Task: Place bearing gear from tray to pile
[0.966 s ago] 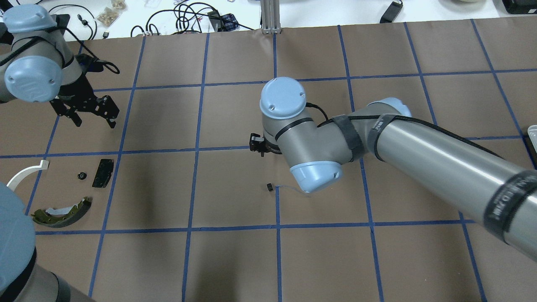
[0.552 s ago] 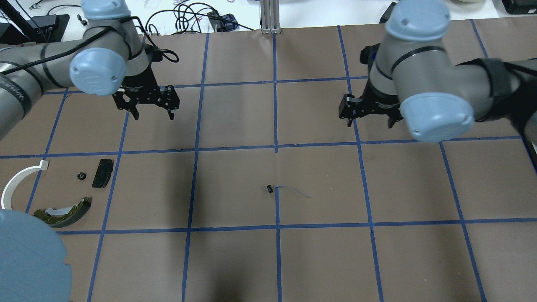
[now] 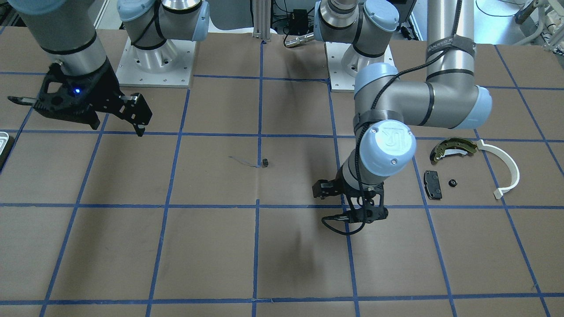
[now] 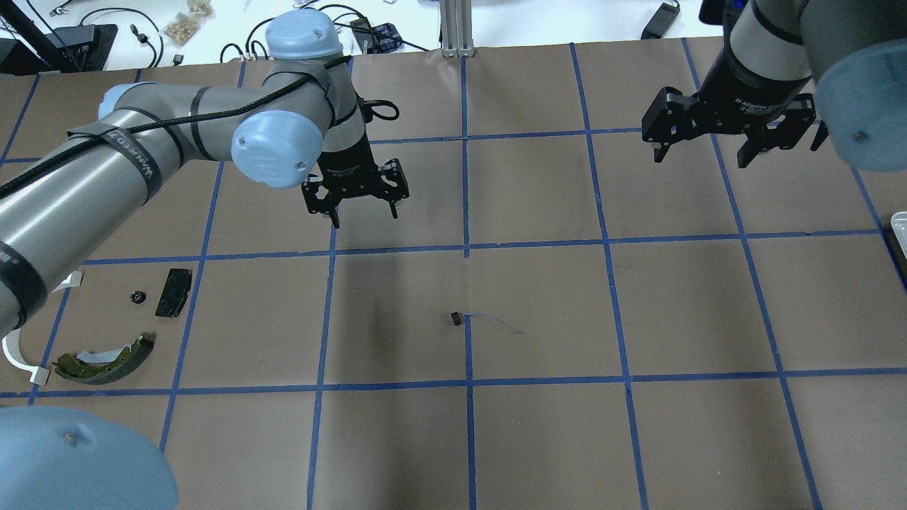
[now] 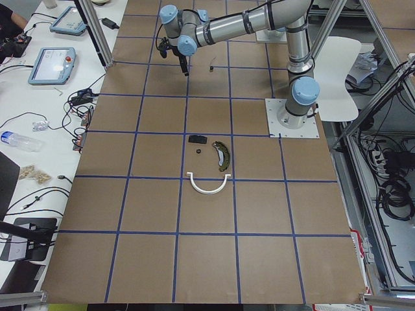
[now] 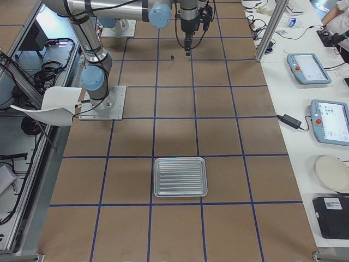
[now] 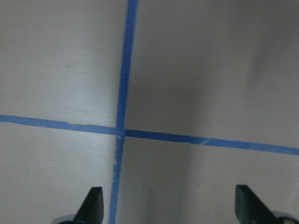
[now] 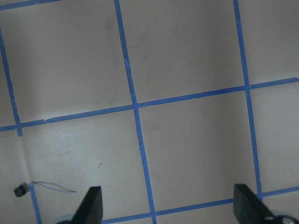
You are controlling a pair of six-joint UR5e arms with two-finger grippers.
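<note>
Both arms have shifted: left gripper (image 4: 363, 214), jaws wide and empty, now nears the bearing gear (image 4: 455, 318) lying mid-surface; right gripper (image 4: 701, 159), jaws wide, has withdrawn far-right. Next: centre over gear, descend, close, carry left to pile (image 4: 136, 297).

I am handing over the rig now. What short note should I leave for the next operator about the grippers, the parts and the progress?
Left gripper: open, empty, hovering over bare table.
Right gripper: open, empty, off toward the tray side.
Tray: looks empty in the exterior right view.
Pile: one bearing gear lies beside the black pad.
Done: that gear is placed.
Left: a second small toothed part, likely another gear, lies alone in the middle. It probably needs to go to the pile, and the left arm is nearer.
</note>
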